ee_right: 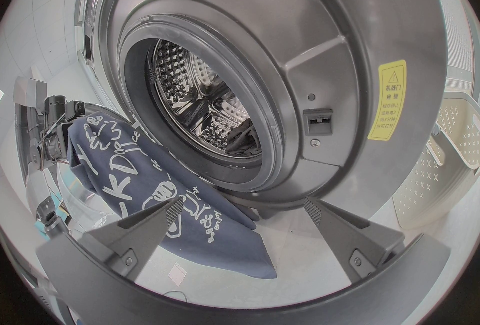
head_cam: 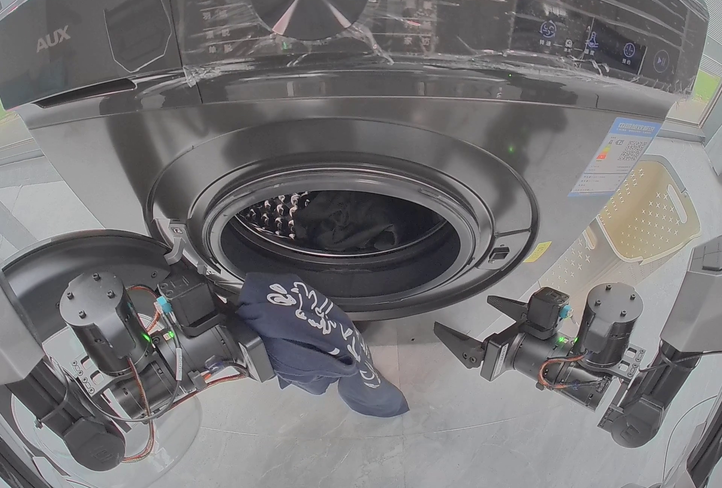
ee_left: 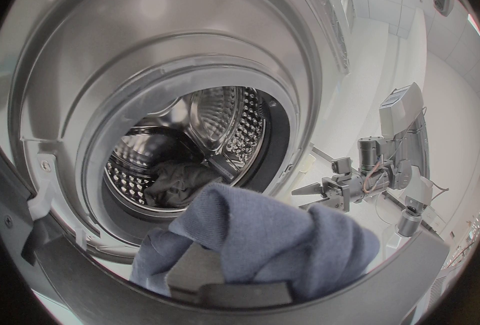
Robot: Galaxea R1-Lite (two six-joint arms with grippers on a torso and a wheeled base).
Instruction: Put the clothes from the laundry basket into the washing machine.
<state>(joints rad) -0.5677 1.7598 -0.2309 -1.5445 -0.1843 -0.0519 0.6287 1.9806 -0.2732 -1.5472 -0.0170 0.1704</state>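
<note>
Washing machine: dark garment was seen inside its drum.
Navy shirt: was held below the machine's opening.
Left gripper: was clamped on it.
Right gripper: was spread wide.

Layout: washing machine front, door open

I have the washing machine at far centre, its door swung out to the left. A loaded garment lies inside the drum, near its front lip. My left gripper sits near left, in front of the opening's lower left rim, and the held garment drapes from it below the opening. My right gripper sits near right, apart from the machine. The laundry basket stands just beside the machine's right side, farther off than my right gripper.
</note>
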